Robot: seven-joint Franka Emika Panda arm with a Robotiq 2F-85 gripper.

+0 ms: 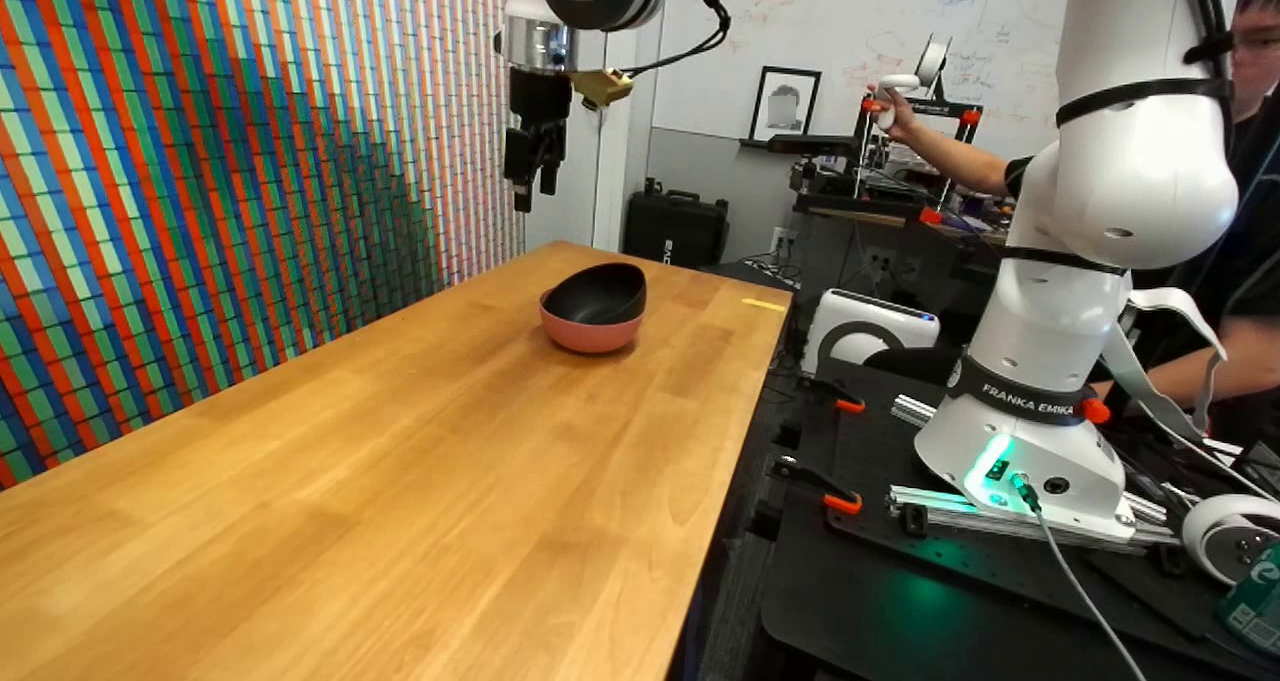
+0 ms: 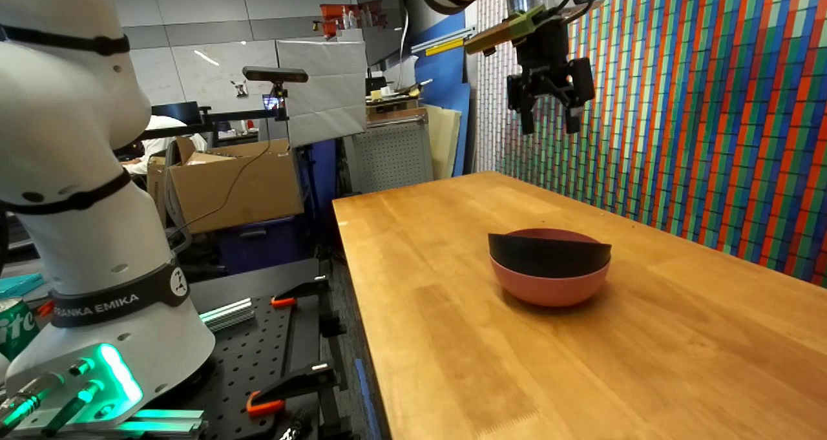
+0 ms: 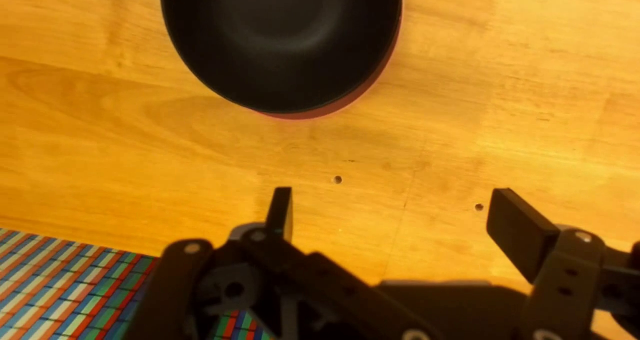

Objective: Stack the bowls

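A black bowl sits tilted inside a salmon-red bowl on a wooden tabletop. In an exterior view, the black bowl's dark, smooth interior faces the camera, one side of its rim lifted above the salmon-red bowl and the opposite side dipping low into it. In an exterior view, the black bowl turns its outer wall to the lens, its raised rim a nearly straight line across the salmon-red bowl, whose rosy inner wall shows beyond. The salmon-red bowl stands upright, its rounded side plain, with a soft shadow beneath. In the wrist view, the black bowl leaves only a thin crescent of the salmon-red bowl showing; a pale ring of light curves across the black bowl's floor, and the frame's upper edge cuts both off. The end effector hangs unclenched well above the salmon-red bowl, its fingers spread apart with the tabletop visible between them in the wrist view. A multicoloured patterned wall rises beyond the salmon-red bowl in an exterior view, a white Franka Emika arm well to the salmon-red bowl's left.
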